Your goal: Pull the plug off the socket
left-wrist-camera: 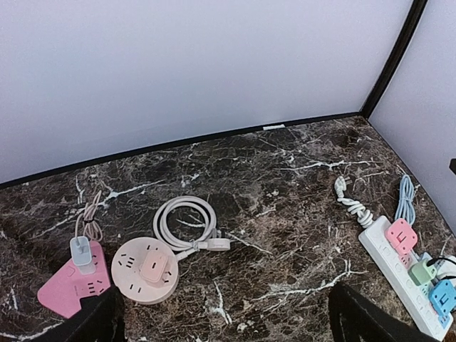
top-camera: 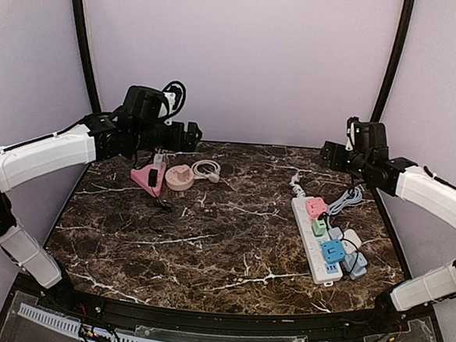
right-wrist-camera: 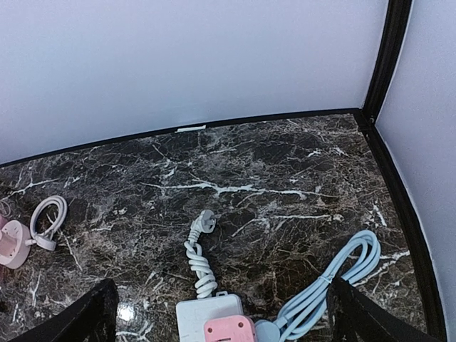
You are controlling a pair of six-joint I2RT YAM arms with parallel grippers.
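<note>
A white power strip [top-camera: 315, 241] lies at the right with a pink plug [top-camera: 316, 207], a green plug [top-camera: 319, 227] and a blue plug [top-camera: 333, 251] in it. At the back left a pink wedge socket [top-camera: 146, 178] holds a pale plug [left-wrist-camera: 81, 251], and a round pink socket [top-camera: 180, 177] holds a pink plug [left-wrist-camera: 153, 266]. My left gripper [top-camera: 191, 133] hangs open and empty above the back left, its fingers [left-wrist-camera: 96, 320] at the frame corners. My right gripper [top-camera: 329, 153] is open and empty above the strip's far end [right-wrist-camera: 206, 317].
A coiled white cable [top-camera: 206, 169] lies beside the round socket. The strip's twisted white cord [right-wrist-camera: 201, 263] and a looped light-blue cable [right-wrist-camera: 335, 285] lie behind the strip. Grey-blue plugs [top-camera: 355, 263] sit at its near right. Walls and black frame posts close the back.
</note>
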